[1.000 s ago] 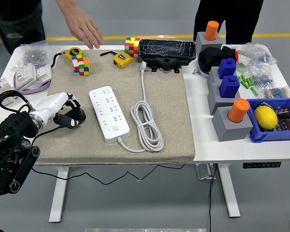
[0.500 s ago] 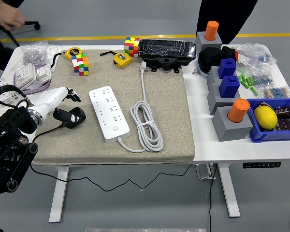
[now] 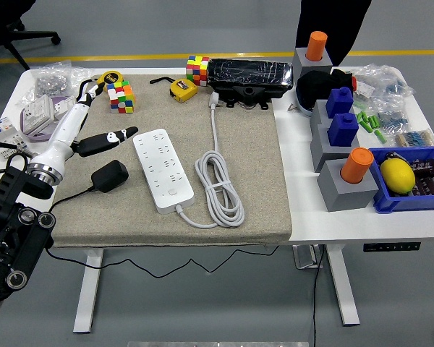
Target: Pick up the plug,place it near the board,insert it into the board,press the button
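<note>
- Left of the power strip [image 3: 163, 170], on the tan mat [image 3: 260, 166], the black plug [image 3: 109, 176] lies flat with nothing gripping it; its long axis runs diagonally, the blunt end toward the strip and the cord end toward the mat's left edge, where its thin black cable [image 3: 69, 196] trails off.
- The strip is white and lies diagonally too, its far end up-left and its button end down-right, with its own white cord [image 3: 218, 184] coiled just beside it on the right.
- My left hand [image 3: 94, 119] is spread open over the mat's far-left part, holding nothing: a black thumb points at the strip's far end and other fingertips reach toward the yellow tape measure [image 3: 110, 76].
- A second ago that hand was curled around the plug; half a second ago it was lifting off; now it is clear of it and further back.
- The person's hand seen earlier at the far edge has gone.
- Just beyond my fingers sits a colour cube [image 3: 121, 96]; nothing lies between plug and strip.
</note>
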